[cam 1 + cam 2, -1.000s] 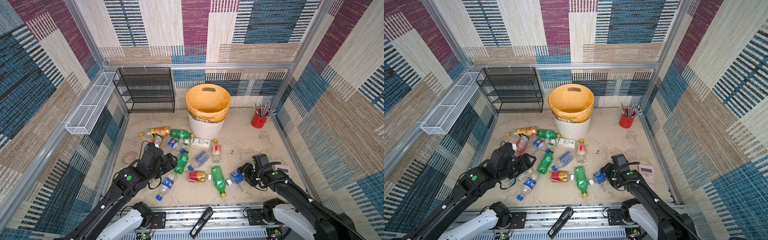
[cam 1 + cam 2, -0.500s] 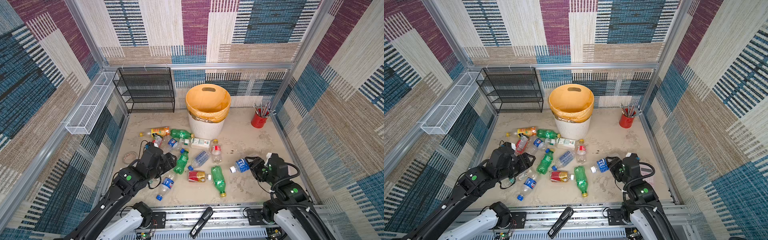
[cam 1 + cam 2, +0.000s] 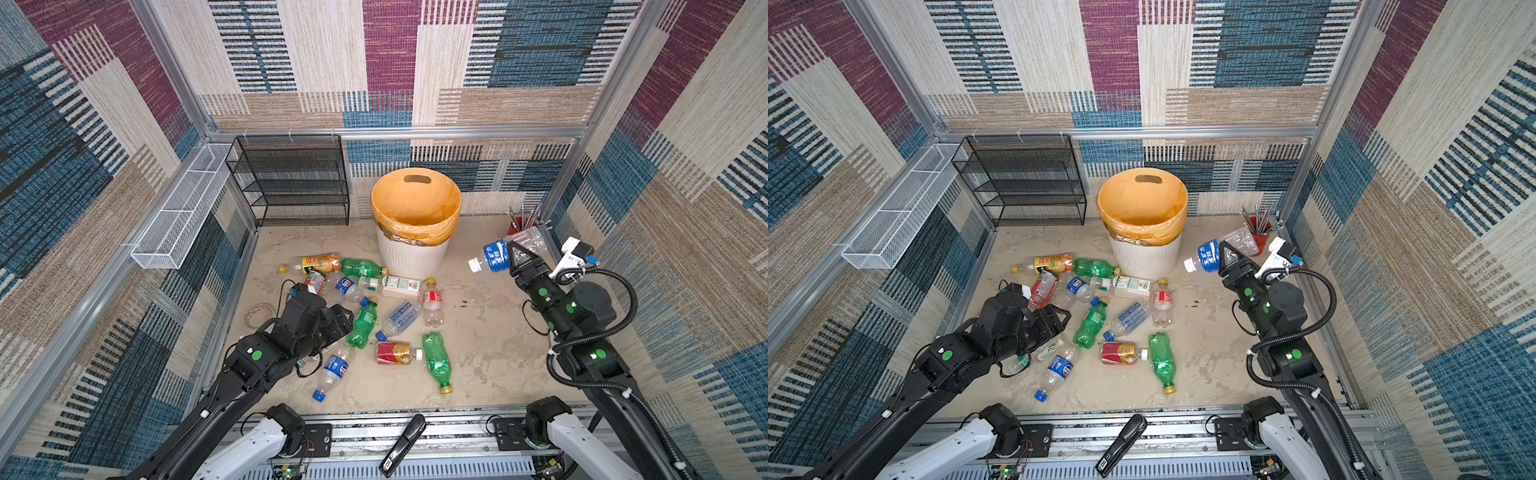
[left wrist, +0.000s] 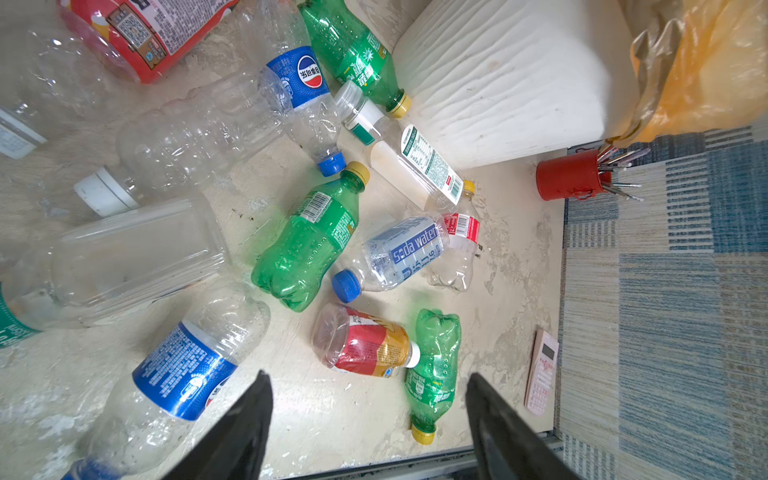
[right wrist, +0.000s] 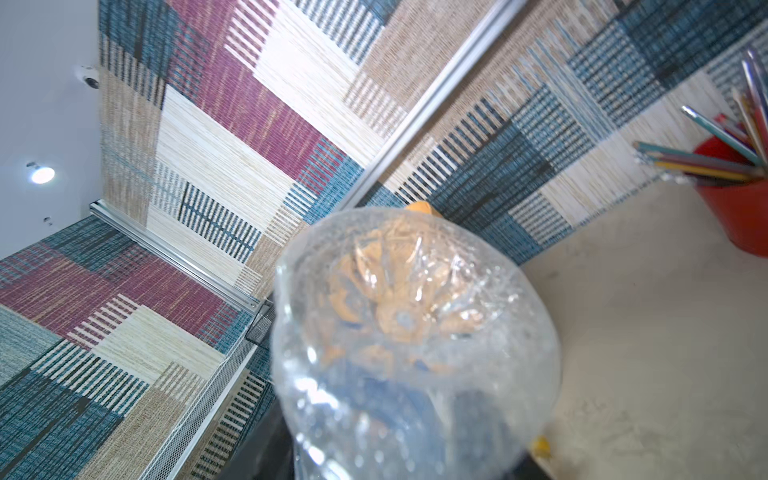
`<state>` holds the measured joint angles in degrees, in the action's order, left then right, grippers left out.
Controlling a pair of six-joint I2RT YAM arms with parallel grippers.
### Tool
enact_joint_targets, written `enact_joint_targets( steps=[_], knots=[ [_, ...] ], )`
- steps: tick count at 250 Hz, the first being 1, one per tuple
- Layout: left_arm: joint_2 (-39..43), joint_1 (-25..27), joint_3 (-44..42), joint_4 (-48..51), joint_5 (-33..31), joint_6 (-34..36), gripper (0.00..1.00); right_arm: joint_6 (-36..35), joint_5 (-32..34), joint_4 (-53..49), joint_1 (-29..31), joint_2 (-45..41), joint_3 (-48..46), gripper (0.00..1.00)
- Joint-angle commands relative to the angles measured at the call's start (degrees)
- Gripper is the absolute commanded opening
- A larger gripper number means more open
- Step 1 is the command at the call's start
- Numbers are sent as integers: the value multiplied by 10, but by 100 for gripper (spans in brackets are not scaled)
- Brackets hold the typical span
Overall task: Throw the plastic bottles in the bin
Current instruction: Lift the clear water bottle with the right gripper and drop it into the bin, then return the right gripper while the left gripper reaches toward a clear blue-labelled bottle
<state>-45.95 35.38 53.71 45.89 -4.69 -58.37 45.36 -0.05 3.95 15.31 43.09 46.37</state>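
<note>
My right gripper [image 3: 517, 254] [image 3: 1227, 254] is raised right of the bin [image 3: 413, 254] [image 3: 1144, 259], shut on a clear blue-labelled plastic bottle [image 3: 495, 256] [image 3: 1208, 257]. The bottle lies crosswise, its white cap toward the bin; its base fills the right wrist view [image 5: 415, 332]. The bin is white and ribbed with an orange liner. Several plastic bottles lie on the floor in front of it, among them a green one [image 3: 363, 322] [image 4: 307, 245] and a red-gold one [image 3: 395, 353] [image 4: 361, 343]. My left gripper [image 3: 338, 319] [image 4: 368, 378] hangs open over them, holding nothing.
A black mesh rack [image 3: 291, 183] stands at the back left and a white wire basket [image 3: 183, 212] hangs on the left wall. A red pencil cup [image 3: 517, 227] [image 4: 567, 174] sits just behind the held bottle. A pink calculator [image 4: 540, 374] lies by the right wall.
My right gripper has lifted the blue-labelled bottle off the floor and carried it up and back, level with the bin's side. The left arm has stayed put.
</note>
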Motion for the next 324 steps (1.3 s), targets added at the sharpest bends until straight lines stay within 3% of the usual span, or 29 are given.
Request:
enact_joint_targets(
  steps=[1, 22, 39, 67, 83, 103, 157, 193, 263, 292, 324],
  knots=[
    [5, 0, 10, 7, -15, -3, 75, -58, -6, 134, 0, 73, 65, 48],
    [8, 0, 12, 2, -18, -3, 74, -67, -20, 149, 1, 186, 174, 49],
    [7, 0, 15, 0, -22, -2, 74, -74, -42, 102, 3, 308, 325, 54],
    [1, -1, 22, -4, -24, 0, 74, -92, -85, -74, 6, 512, 659, 80],
    [-2, -1, 31, -2, -23, 6, 74, -110, -70, -102, 7, 545, 744, 89],
    [-1, -1, 37, 5, -28, 9, 75, -126, -55, -85, 6, 528, 752, 94],
    [8, -3, 26, 3, -35, 13, 75, -150, -26, -70, 6, 406, 638, 94],
    [9, -7, 10, 1, -30, 11, 76, -122, -34, -111, 6, 290, 444, 87],
    [9, -12, -27, 8, -12, -10, 76, -3, -129, -246, 8, 85, -14, 75],
    [4, -17, -36, 23, -3, -7, 76, 13, -155, -280, 8, 37, -122, 74],
    [-14, -27, -36, 52, 15, 13, 76, 16, -171, -293, 8, 16, -175, 72]
  ],
)
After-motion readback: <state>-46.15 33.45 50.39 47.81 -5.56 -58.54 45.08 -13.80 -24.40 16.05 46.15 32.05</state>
